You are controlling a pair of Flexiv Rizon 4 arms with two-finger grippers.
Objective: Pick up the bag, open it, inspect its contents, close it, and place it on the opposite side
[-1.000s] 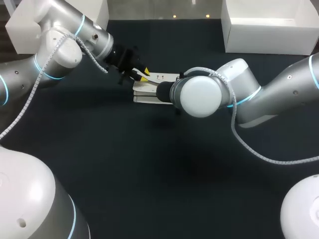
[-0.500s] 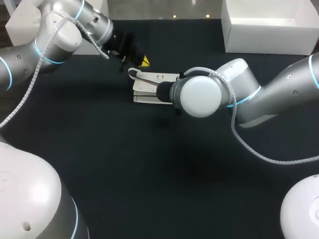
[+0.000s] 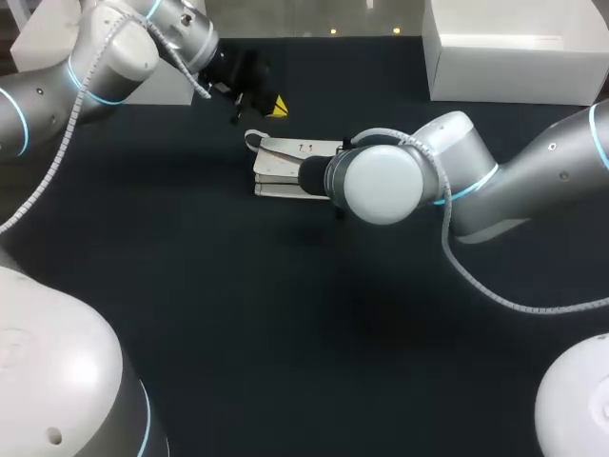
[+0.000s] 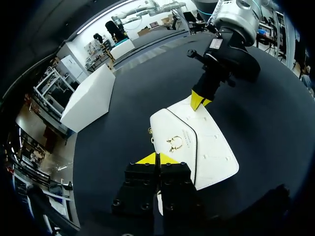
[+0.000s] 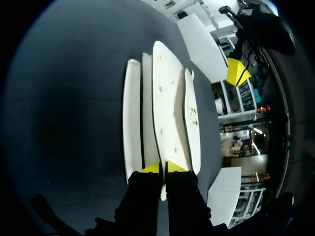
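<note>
right wrist view: r gripper clamps bag edge; l gripper closed, empty, beyond bag.

No text, number or sign legible anywhere. Only a small white label on the housing above the right gripper, its print too small to make out, and a gold clasp ornament on the flap of the white bag, with no letters to be told.

head: high behind, looking down | wrists: close, facing each other (sharing the bag)
</note>
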